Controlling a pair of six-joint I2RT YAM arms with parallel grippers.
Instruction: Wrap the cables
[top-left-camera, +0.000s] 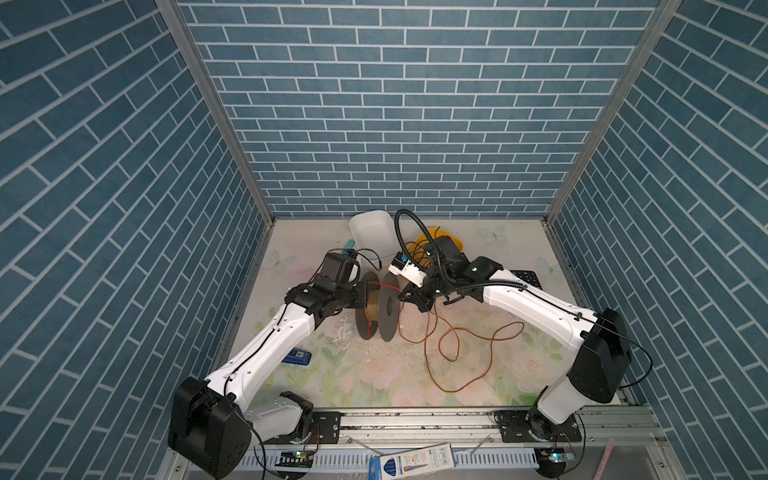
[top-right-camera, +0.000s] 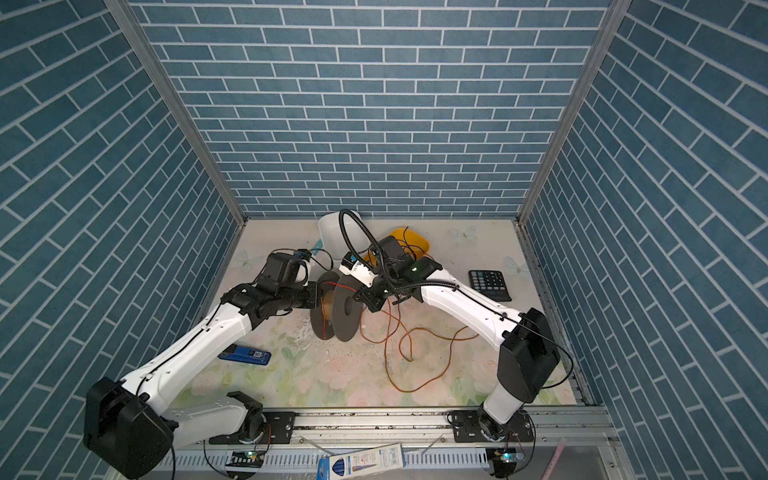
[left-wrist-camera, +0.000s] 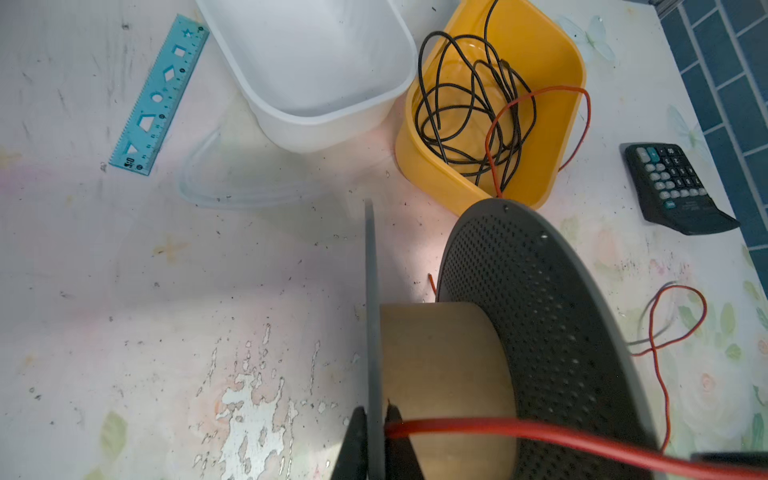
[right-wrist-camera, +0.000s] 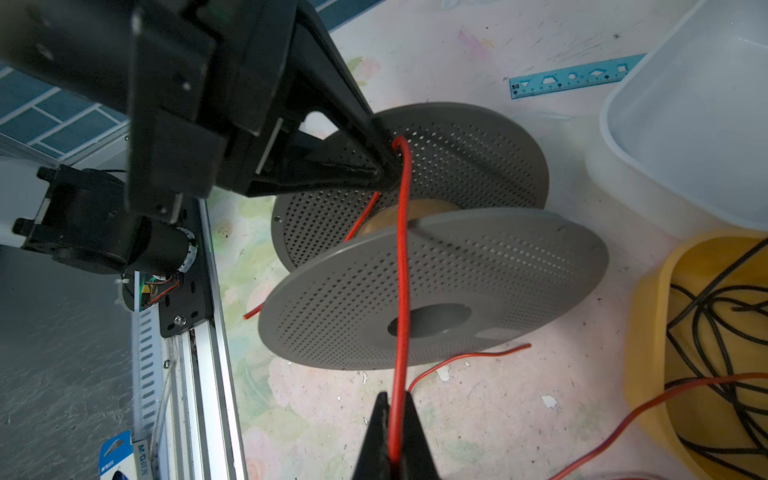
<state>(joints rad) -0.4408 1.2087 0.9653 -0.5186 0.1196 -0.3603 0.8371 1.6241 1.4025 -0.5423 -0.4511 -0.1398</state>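
**Top views.** The spool (top-left-camera: 388, 320) stands on its flange rims on the table (top-left-camera: 374, 374).
- The left gripper (top-left-camera: 361, 297) is at the spool's left flange, and the right gripper (top-left-camera: 401, 296) is just off its right flange.
- The wire (top-left-camera: 382, 286) spans the spool's top between the two grippers. The rest lies in loose loops on the table to the right of the spool.
- Both top views show the same layout, and the jaw gaps are too small to judge in either.
- In a top view the calculator (top-right-camera: 490, 284) shows whole, well to the right of the spool.

**Left wrist.** This view shows the left grip close up.
- The fingers (left-wrist-camera: 353, 440) straddle the rim of one flange and are clenched on it with no gap.
- The wire comes out at the inner finger, against that flange, then crosses the cardboard core and the second flange.
- Beyond the spool are a white bin (left-wrist-camera: 374, 104) and a yellow bin (left-wrist-camera: 561, 137) touching it.
- The yellow bin holds a black cord (left-wrist-camera: 469, 116) and one red loop of the wire.
- A ruler (left-wrist-camera: 160, 95) lies beside the white bin.

**Right wrist.** Only this view shows the right grip.
- The right gripper's tips are clenched on the wire, with the strand between them.
- From there the wire runs taut over the near flange to the left gripper's tips on the far flange rim.
- A short free end sticks out between the flanges.
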